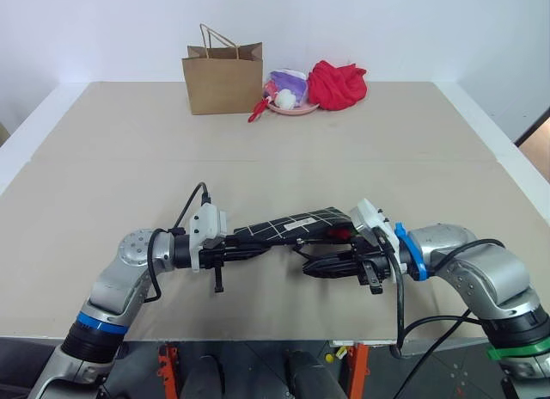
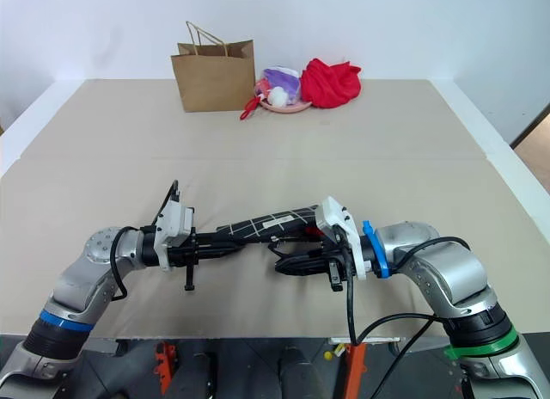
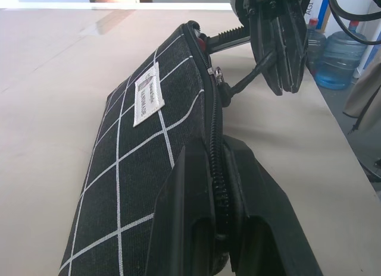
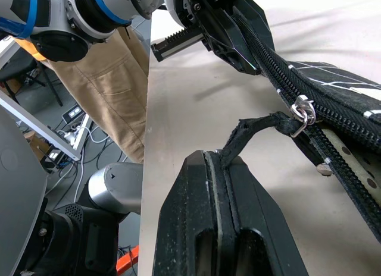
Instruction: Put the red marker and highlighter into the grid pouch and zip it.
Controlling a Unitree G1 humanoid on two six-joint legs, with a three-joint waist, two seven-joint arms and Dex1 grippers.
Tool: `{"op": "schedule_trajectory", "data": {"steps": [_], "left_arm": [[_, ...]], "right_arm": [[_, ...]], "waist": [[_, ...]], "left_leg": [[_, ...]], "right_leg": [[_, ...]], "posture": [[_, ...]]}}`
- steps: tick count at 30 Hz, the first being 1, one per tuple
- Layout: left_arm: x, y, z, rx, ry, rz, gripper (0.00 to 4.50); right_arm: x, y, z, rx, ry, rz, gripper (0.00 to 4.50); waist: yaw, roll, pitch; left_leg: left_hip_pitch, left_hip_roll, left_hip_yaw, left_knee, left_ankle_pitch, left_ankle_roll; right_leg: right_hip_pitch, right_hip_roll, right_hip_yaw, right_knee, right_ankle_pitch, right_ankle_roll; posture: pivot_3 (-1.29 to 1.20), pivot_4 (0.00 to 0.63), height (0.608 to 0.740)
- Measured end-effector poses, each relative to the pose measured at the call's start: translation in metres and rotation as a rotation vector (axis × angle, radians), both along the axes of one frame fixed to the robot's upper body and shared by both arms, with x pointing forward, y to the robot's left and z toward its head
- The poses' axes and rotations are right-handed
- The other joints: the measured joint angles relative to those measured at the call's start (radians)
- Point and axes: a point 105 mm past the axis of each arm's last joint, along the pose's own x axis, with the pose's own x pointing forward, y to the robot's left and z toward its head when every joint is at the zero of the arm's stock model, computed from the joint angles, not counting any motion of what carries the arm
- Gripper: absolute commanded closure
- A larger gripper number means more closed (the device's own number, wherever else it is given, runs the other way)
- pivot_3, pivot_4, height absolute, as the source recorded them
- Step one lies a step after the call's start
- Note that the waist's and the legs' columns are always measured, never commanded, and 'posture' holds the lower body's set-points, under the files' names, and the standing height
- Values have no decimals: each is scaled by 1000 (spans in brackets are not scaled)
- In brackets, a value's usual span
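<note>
The grid pouch [image 1: 292,224], black with white lines and a small white label [image 3: 147,97], hangs between my two grippers just above the table. My left gripper [image 1: 256,252] is shut on the pouch's zipper edge [image 3: 215,169] at its left end. My right gripper [image 4: 217,160] is shut on the black zipper pull strap [image 4: 256,130], which leads to the metal slider [image 4: 302,112]. A small red bit [image 1: 341,234] shows at the pouch's right end, probably the red marker's cap. The highlighter is hidden.
A brown paper bag [image 1: 223,76] stands at the table's far edge, with a pink plate of small things [image 1: 288,96] and a red cloth [image 1: 337,83] to its right. The beige table [image 1: 103,158] stretches wide; its front edge lies just under my arms.
</note>
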Motion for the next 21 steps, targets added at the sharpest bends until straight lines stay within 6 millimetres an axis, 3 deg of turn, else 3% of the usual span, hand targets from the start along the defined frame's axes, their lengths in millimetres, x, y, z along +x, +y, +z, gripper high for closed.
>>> {"op": "schedule_trajectory", "data": {"steps": [8,14,21], "left_arm": [[-1,0,0,1,0,-1,4500],[-2,0,-1,1,-1,-3,4500],[-2,0,-1,1,-1,-3,4500]], "right_arm": [[-1,-3,4,-7,-13,19,4465],[-4,-18,14,-17,-6,10,4465],[-5,-18,14,-6,3,17,4465]], "waist": [[0,0,0],[0,0,0],[-1,0,0]], "left_leg": [[0,0,0,0,0,0],[0,0,0,0,0,0],[0,0,0,0,0,0]], "right_leg": [[0,0,0,0,0,0],[0,0,0,0,0,0],[0,0,0,0,0,0]], "posture": [[0,150,740],[0,150,740],[0,150,740]]}}
